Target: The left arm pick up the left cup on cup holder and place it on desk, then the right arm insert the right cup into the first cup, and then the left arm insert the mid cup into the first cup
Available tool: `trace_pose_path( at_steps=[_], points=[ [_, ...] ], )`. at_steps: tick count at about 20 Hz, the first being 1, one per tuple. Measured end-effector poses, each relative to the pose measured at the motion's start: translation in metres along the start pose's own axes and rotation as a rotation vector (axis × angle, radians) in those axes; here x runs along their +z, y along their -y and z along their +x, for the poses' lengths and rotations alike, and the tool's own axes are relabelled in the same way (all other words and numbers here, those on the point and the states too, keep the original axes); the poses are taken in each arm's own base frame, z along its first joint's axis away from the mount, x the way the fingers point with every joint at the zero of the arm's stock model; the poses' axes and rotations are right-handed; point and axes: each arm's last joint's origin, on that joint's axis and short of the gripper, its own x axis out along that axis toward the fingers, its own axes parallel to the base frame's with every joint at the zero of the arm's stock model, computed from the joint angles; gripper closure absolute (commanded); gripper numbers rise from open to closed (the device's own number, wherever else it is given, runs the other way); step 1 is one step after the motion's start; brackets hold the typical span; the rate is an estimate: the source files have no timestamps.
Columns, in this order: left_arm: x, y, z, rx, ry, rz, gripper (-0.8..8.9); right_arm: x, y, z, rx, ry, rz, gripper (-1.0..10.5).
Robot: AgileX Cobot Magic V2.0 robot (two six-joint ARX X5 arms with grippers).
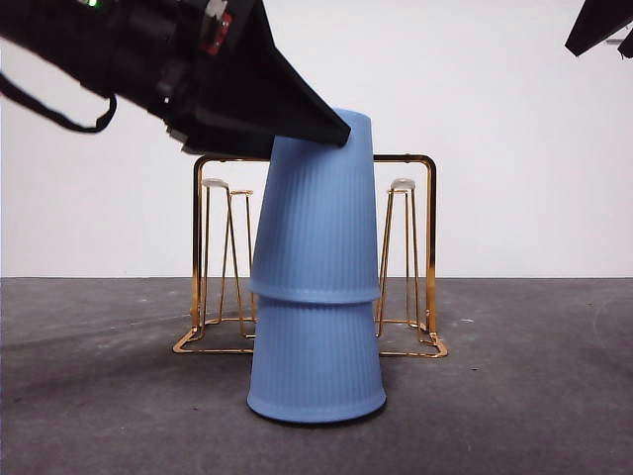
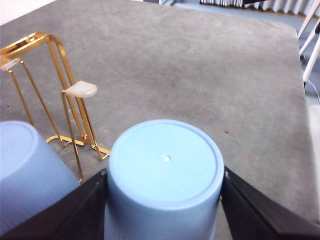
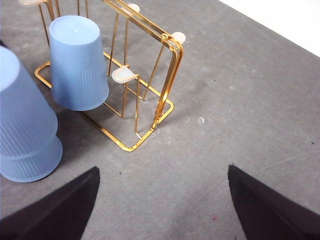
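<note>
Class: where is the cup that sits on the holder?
Right wrist view: the cup sits upside down on the cup holder, beside the two-cup stack.

Left arm (image 1: 148,59): bulky matte-black housing tapering to a sharp wedge. Green LED lit on its upper edge, small red-and-white label near the middle, black cable looped under the rear. Left gripper (image 2: 165,200): two flat black jaws, wedge-shaped, plain faces. Right gripper (image 3: 162,200): same black wedge jaws, no visible markings. Right arm (image 1: 603,25) shows only as a black angular tip.
</note>
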Motion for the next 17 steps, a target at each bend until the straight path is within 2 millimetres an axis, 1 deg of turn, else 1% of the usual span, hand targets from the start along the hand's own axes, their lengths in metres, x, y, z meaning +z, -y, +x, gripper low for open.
trace_pose_path(
  at_steps=[7,17],
  points=[
    [-0.021,0.005,-0.001,0.009,0.047,-0.057,5.35,-0.002,0.000,0.000,0.004,-0.019,0.001,5.4],
    [-0.032,0.008,-0.002,0.009,0.047,-0.097,5.35,-0.002,0.000,0.000,0.004,-0.019,0.002,5.4]
  ],
)
